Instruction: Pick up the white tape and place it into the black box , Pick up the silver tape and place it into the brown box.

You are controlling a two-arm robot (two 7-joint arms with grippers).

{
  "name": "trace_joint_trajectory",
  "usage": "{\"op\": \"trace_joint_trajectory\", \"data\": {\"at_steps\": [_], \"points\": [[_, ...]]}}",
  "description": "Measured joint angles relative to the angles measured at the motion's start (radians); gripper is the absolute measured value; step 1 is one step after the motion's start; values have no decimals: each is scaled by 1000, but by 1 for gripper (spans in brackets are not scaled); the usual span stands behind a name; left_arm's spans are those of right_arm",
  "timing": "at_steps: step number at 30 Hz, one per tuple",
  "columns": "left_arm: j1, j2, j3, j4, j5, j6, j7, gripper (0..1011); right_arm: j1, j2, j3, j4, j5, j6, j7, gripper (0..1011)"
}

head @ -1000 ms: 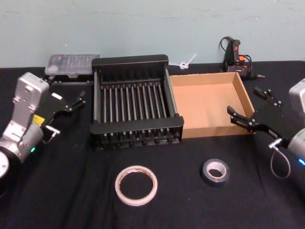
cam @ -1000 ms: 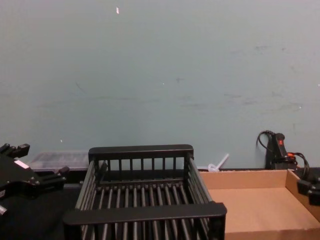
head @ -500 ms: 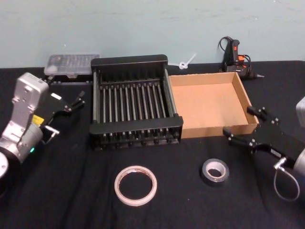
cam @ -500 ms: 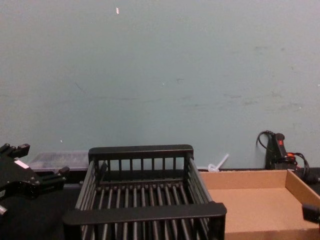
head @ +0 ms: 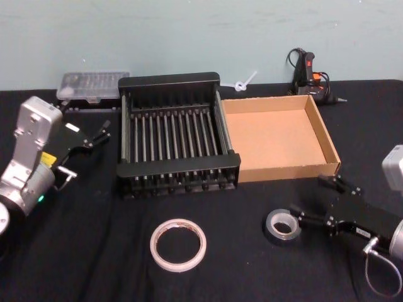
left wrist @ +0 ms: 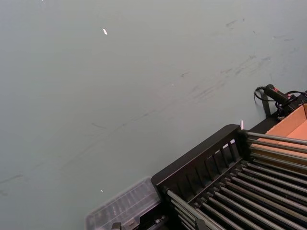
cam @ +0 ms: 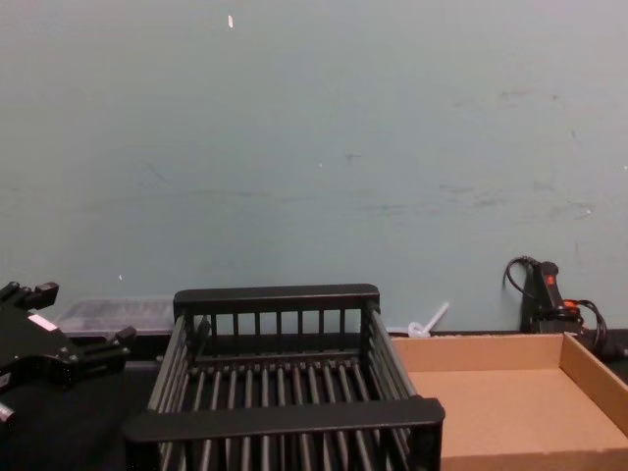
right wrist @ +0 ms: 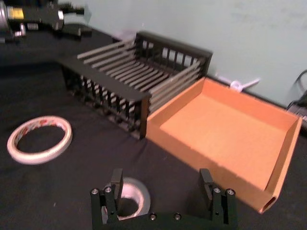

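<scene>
Black tablecloth (head: 94, 251), right gripper (head: 312, 201) open beside silver tape (head: 281, 226)

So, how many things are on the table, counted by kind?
Tape rolls: 2, the white tape and the silver tape.
Open boxes: 2, the black box and the brown box.
Clear lidded case: 1.
Glue gun: 1.
White zip tie: 1.
Total: 7.
</scene>
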Motion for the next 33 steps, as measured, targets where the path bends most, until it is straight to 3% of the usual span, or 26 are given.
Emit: {"op": "trace_joint_trajectory", "data": {"at_steps": [9, 16, 33], "points": [[0, 0, 0, 0, 0, 0, 0, 1001, 15, -4, -13, 6, -29, 81, 17, 1002], [0, 0, 0, 0, 0, 0, 0, 1001, 50, -29, -25, 33, -59, 131, 35, 1002], [0, 0, 0, 0, 0, 0, 0, 1001, 113, -72, -47, 88, -110, 193, 74, 1002]]}}
